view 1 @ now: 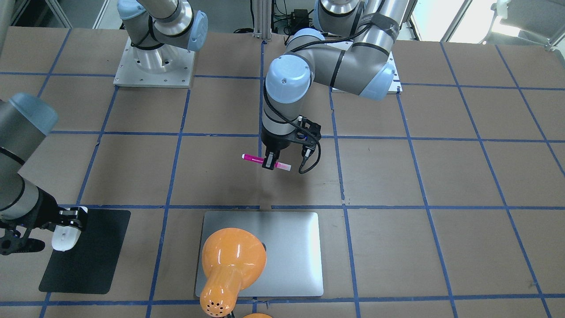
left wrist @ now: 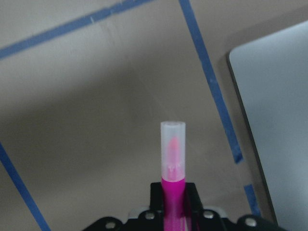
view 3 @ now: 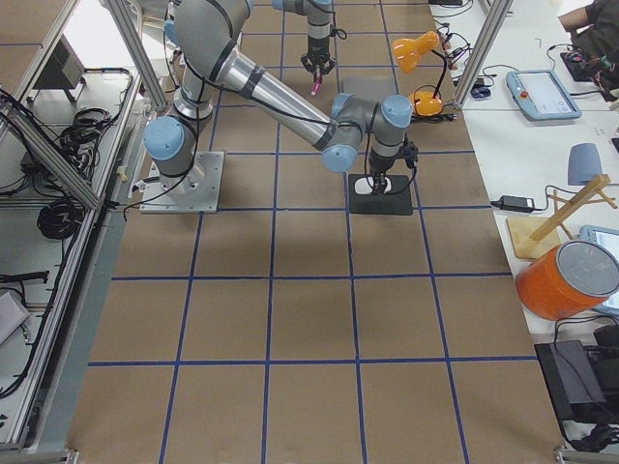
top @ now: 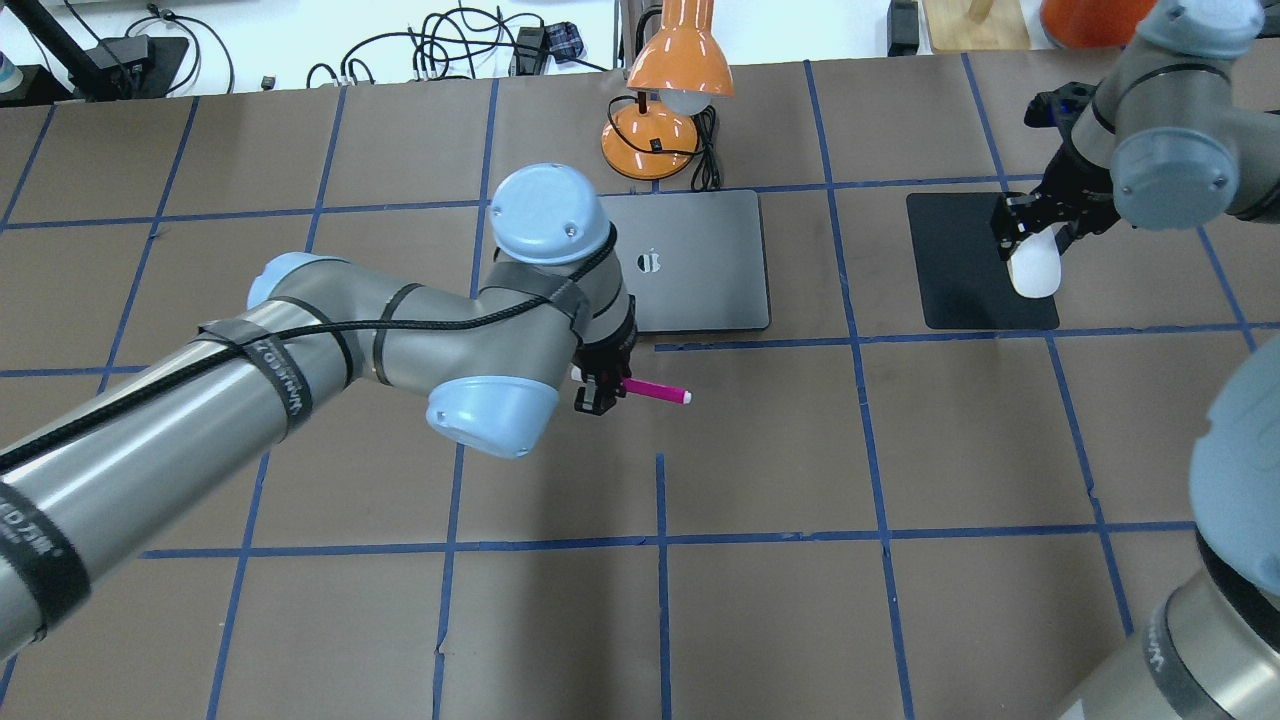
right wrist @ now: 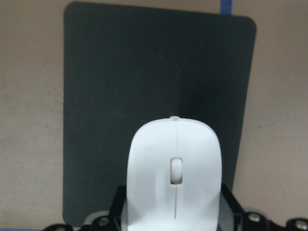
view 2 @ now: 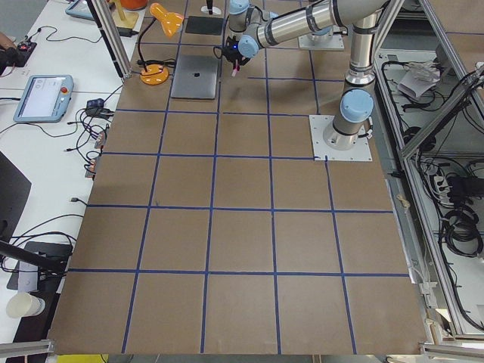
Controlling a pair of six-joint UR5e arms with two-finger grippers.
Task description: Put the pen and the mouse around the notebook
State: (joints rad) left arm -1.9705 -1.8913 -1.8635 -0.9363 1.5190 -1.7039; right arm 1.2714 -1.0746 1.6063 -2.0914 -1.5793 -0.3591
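Note:
My left gripper is shut on the magenta pen, which it carries level above the brown table just on the robot's side of the silver notebook. The pen points sideways with its pale cap to the left, and the notebook's corner shows at the right. My right gripper is shut on the white mouse and holds it over the black pad. In the right wrist view the mouse fills the lower middle, above the pad.
An orange desk lamp leans over the notebook's far side and hides part of the lid. Blue tape lines divide the brown table into squares. The arm bases stand on the robot's side.

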